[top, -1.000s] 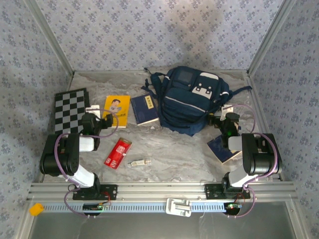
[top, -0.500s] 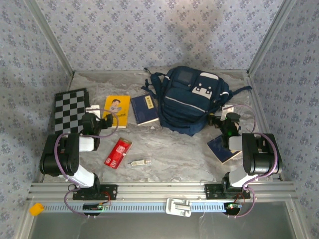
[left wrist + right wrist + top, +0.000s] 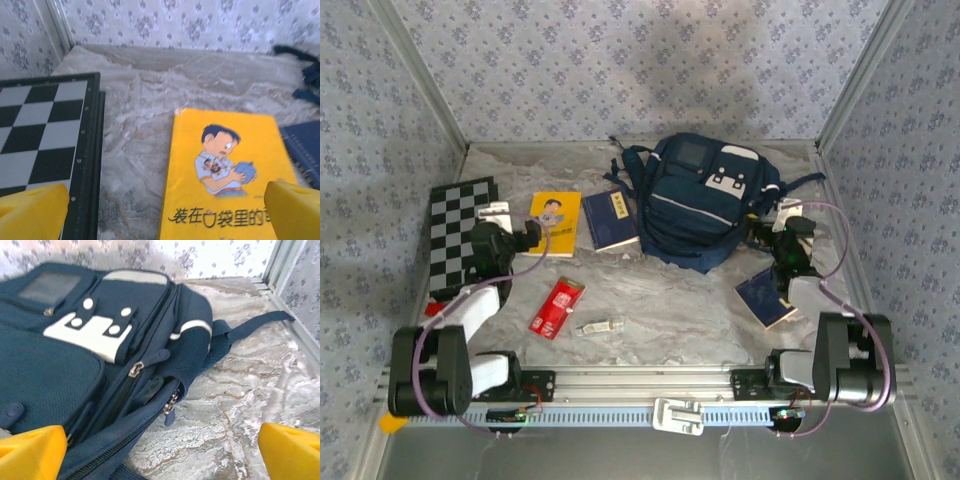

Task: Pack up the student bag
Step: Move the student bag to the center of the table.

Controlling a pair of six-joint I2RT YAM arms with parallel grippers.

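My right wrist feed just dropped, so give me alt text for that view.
The navy student bag lies just ahead of the open right gripper, white patch up and two zipper pulls facing the camera. One dark strap trails right across the marbled table toward the metal frame.

Marbled table point(image 3: 670, 310) w/ student bag point(image 3: 705, 200), chessboard point(image 3: 455, 225), yellow book point(image 3: 555, 215), navy booklet point(image 3: 612, 220), 2nd booklet point(image 3: 765, 298), red packet point(image 3: 557, 307).

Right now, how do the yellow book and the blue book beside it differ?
The yellow book shows a cartoon boy; the blue book is dark, nearly plain. The yellow book lies nearer the chessboard, the blue book beside the student bag. Both lie flat and closed.
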